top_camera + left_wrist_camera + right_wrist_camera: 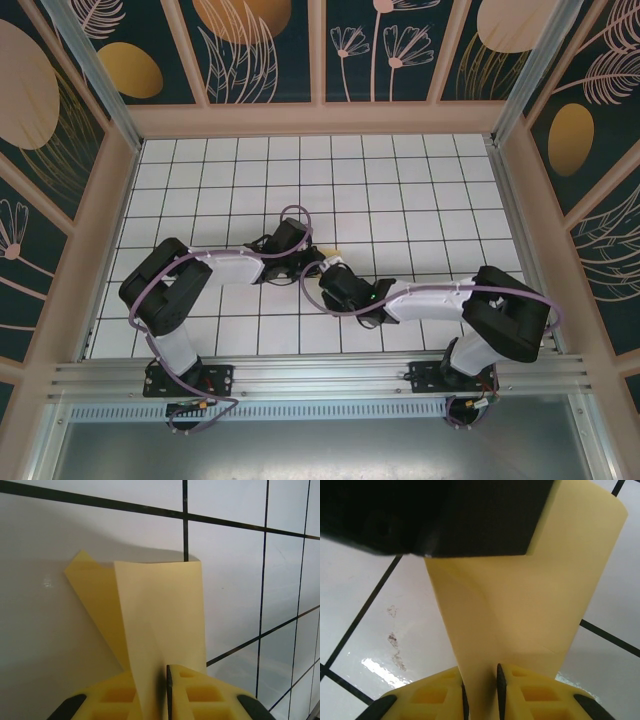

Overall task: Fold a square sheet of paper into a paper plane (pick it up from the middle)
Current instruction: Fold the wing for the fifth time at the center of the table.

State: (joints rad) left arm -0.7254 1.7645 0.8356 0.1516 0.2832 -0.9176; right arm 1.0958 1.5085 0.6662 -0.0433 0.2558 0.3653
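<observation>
Left fingers (210, 695) clamp the folded yellow sheet (165, 610), right fingers (535, 695) flank it, grip unclear; opposing pulls could tear it.

black-and-white arms (215, 268), looping purple cables (292, 209), yellow hollow-celled fingers (210, 694).

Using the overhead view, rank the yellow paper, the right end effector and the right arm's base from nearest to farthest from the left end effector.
1. yellow paper: held in the left end effector, mid-table.
2. right end effector: just right of it, at the same paper.
3. right arm's base: near edge, far right.
</observation>
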